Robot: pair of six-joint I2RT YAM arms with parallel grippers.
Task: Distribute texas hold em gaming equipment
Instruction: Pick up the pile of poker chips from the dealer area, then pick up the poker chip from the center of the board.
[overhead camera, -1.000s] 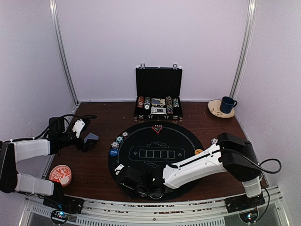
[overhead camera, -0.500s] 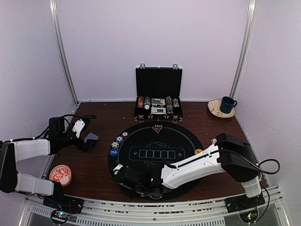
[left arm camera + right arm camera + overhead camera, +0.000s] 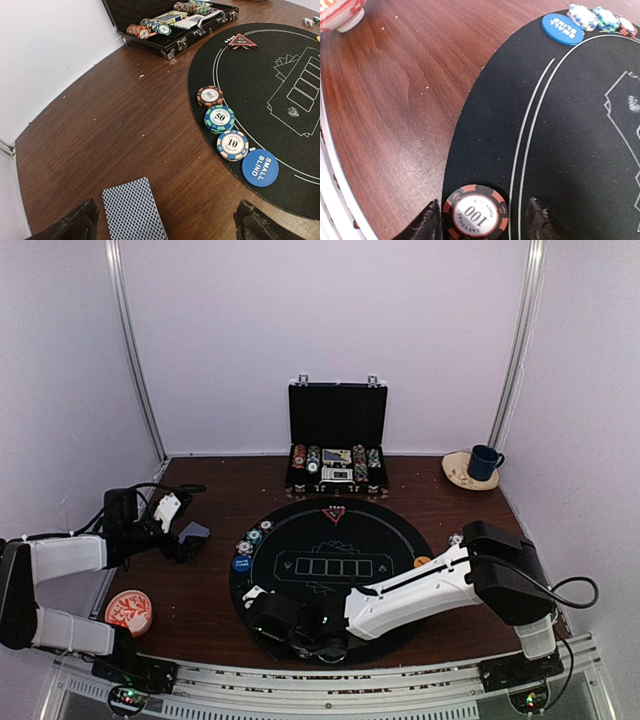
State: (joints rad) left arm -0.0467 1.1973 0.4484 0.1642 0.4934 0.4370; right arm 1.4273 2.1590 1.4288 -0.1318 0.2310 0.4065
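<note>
Starting at the bottom of the top view, we see the right gripper (image 3: 482, 220) low over the mat's (image 3: 580, 150) near edge. Its jaws are apart and straddle a red chip (image 3: 476, 216) lying flat, one finger close to the rim, the other clear. At lower left stands a dish (image 3: 128, 610). Higher on the left, the left gripper (image 3: 169, 222) gapes wide above a card (image 3: 132, 210) lying back up on the table (image 3: 100, 125). Along the mat's left rim we find a blue disc (image 3: 260, 167), a white chip (image 3: 232, 145), a teal chip (image 3: 219, 118) and a second red chip (image 3: 210, 96). An orange disc (image 3: 422, 562) sits at the right rim, the triangle (image 3: 239, 41) at the far edge. Beyond, the briefcase (image 3: 337, 445) stands open.
</note>
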